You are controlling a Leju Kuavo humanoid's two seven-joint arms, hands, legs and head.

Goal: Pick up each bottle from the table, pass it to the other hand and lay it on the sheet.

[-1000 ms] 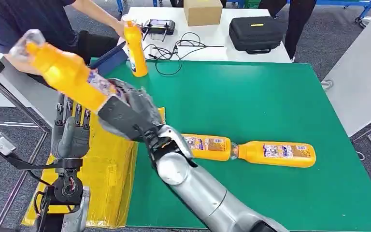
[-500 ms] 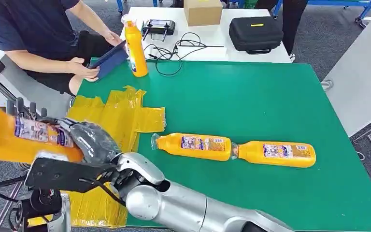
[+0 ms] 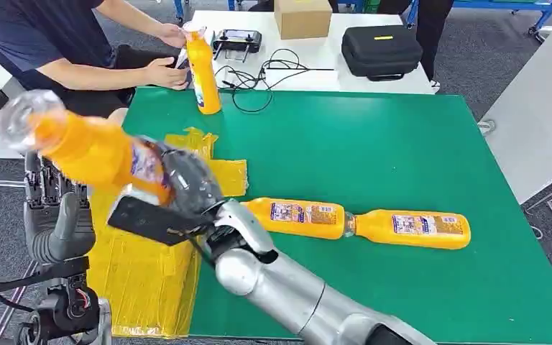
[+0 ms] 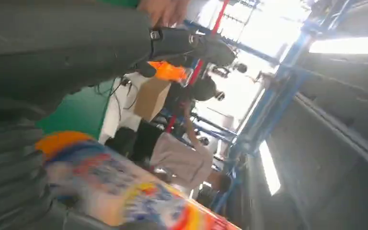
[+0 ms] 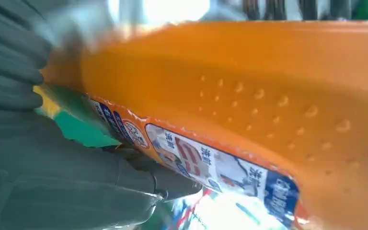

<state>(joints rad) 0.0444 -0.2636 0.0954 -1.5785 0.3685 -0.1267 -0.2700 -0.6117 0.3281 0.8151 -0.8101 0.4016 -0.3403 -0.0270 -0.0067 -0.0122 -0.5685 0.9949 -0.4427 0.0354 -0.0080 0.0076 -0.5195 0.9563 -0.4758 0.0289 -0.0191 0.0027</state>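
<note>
The held bottle [image 3: 90,147] is tilted in the air over the yellow sheet [image 3: 151,266] at the bench's [image 3: 402,158] left edge, cap up and to the left; the right hand [image 3: 180,188] grips its lower end. The left hand [image 3: 54,215] stands just beside it with fingers [image 3: 39,188] upright and seemingly apart, though blurred. Two bottles [image 3: 356,223] lie end to end mid-bench, another bottle [image 3: 201,72] stands at the far edge.

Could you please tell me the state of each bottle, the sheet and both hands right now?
Held bottle: tilted, in the air, gripped by the right robot hand.
Two bottles: lying end to end on the table.
Far bottle: upright.
Yellow sheet: crumpled, no bottle on it.
Left robot hand: open.
</note>
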